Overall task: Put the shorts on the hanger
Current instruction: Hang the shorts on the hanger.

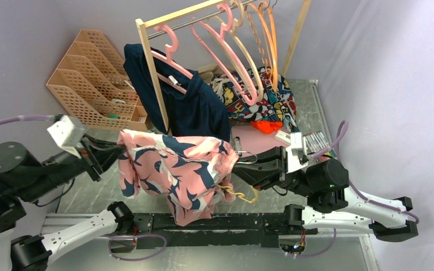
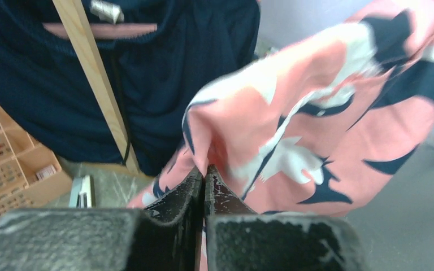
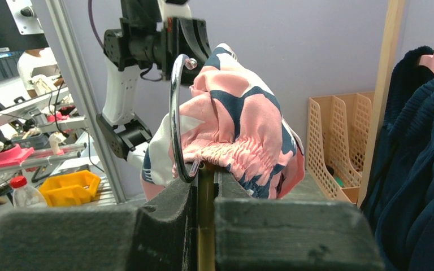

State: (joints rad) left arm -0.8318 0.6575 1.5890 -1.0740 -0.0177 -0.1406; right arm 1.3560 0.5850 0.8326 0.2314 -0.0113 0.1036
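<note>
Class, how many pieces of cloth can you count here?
3: pink patterned shorts at centre, a navy garment hanging on the rack, a cartoon-print cloth to its right; others may be hidden.

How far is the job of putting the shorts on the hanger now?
Done: the shorts look draped over one arm of the hanger. In hand: right tool clamps the hanger, left tool pinches the fabric. Remaining: get the waistband over the hanger's other arm and release.

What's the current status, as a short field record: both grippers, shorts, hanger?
left gripper: shut on the shorts' edge, at the fingertips
right gripper: shut on the hanger, just below its hook
shorts: draped over one arm of the hanger, off the table, between the arms
hanger: one arm inside the shorts, the other bare outside the waistband; metal hook exposed
</note>
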